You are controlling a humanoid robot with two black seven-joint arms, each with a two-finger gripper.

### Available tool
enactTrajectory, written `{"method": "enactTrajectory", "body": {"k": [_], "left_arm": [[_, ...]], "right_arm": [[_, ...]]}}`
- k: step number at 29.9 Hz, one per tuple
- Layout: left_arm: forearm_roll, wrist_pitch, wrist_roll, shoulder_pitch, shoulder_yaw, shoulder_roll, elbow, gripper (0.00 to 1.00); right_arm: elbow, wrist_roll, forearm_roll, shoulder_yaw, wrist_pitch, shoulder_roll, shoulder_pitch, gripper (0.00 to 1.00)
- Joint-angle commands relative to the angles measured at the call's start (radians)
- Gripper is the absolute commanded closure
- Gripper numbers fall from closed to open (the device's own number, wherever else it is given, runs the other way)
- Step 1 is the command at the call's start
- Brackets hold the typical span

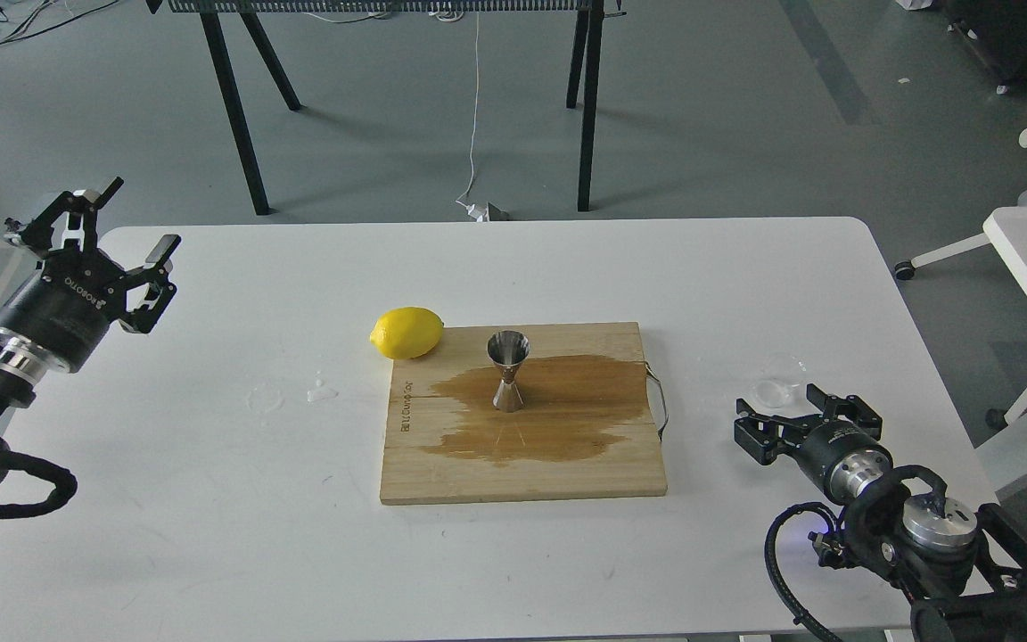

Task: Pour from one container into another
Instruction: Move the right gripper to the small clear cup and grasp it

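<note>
Fingers, right: spread apart on the black right gripper, gripping nothing, tips aimed up toward the tiny clear see-through cup.
Fingers, left: spread wide on the black left gripper, gripping nothing, held off the far-left edge of the white table.
Landmark: square pale wooden cutting board, lay flat mid-table, thin wire handle on its right edge.
Cup: stood on the table right of the board, apart from the board's handle, just beyond the right gripper's tips; contact with the tips could not be told; contents could not be told.
Jigger: small shiny steel hourglass-shaped jigger, stood upright on the board, toward its rear centre, wide mouth up.
Wet patch: broad dark brown stain across the board's middle, spread around and right of the jigger's foot.
Lemon: yellow lemon, sat at the board's rear-left corner, touching or just overlapping that corner.
Droplets: small clear spill marks on the table, left of the board, below the lemon.
Right gripper, place: right of the board, near its front-right side, low over the table.
Left gripper, place: well apart from the board, far to its left.
</note>
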Motion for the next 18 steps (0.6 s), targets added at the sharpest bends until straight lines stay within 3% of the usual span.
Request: {"method": "enactTrajectory", "body": {"k": [1, 13, 18], "left_arm": [[0.000, 0.000, 0.000, 0.000, 0.000, 0.000, 0.007, 0.19], [0.000, 0.000, 0.000, 0.002, 0.000, 0.000, 0.013, 0.19], [-0.001, 0.000, 0.000, 0.002, 0.000, -0.002, 0.014, 0.18]], "right_arm": [[-0.026, -0.002, 0.000, 0.000, -0.001, 0.001, 0.023, 0.01], [-0.069, -0.003, 0.000, 0.000, 0.002, 0.002, 0.060, 0.05], [-0.070, -0.003, 0.000, 0.000, 0.010, 0.002, 0.063, 0.19]]}}
